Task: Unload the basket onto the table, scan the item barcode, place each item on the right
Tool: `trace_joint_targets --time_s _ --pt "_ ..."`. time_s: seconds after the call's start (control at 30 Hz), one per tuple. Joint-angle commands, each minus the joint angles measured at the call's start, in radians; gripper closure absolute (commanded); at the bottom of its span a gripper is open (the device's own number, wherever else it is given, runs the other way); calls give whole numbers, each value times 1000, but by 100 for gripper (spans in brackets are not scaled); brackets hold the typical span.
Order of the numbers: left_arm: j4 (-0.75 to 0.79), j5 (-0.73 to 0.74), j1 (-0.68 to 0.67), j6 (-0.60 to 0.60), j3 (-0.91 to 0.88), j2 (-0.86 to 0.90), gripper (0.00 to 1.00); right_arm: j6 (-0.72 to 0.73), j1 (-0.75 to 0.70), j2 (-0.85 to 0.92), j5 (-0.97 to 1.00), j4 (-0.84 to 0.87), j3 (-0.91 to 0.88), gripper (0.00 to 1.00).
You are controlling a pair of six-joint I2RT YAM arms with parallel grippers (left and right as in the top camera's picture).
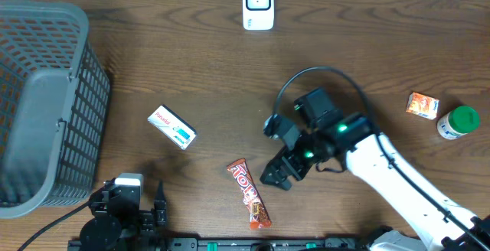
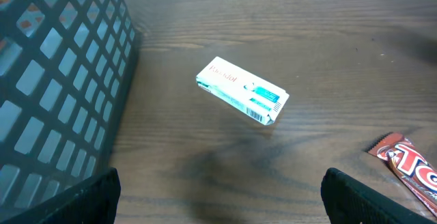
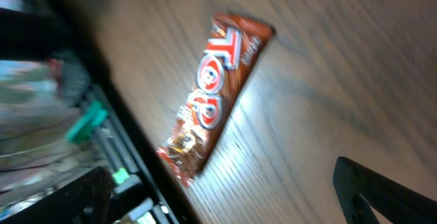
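Your right fingers point(image 3: 382, 190) gape empty beside the chocolate bar point(image 1: 249, 193), lower centre overhead, seemingly poised to grasp it; left fingers point(image 2: 82, 197) open, idle.

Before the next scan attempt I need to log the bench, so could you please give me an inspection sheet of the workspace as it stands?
Surface: wooden table, no spills seen.
Job's things: white device, likely the scanner, at the far edge; chocolate bar flat near the front; white-and-teal box lying free.
Clutter: grey basket at the left; orange carton and green-capped bottle at the right.
Tools: left tool open, empty; right tool open beside the bar, holding nothing.
Cables: black cable arching behind the right tool; second cable at the front left.
Surroundings: blurred clutter beyond the table's front edge.
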Motion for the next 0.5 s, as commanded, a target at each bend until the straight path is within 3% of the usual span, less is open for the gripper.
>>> trace_joint_targets --time_s 0.0,0.1,0.23,0.33,0.43,0.47 --pt "-1 2 4 -2 -2 -5 7 259 94 5 267 7 0 1" --pt "-1 2 4 -2 -2 -5 7 380 157 18 255 34 0 1" --pt "-1 2 4 -2 -2 -5 7 411 204 22 97 65 0 1" --pt "-1 2 4 -2 -2 -5 7 414 222 23 114 89 0 17" --pt "-1 2 4 -2 -2 -5 7 520 262 32 278 70 0 1" --pt "-1 2 4 -2 -2 -5 7 558 283 40 332 59 0 1"
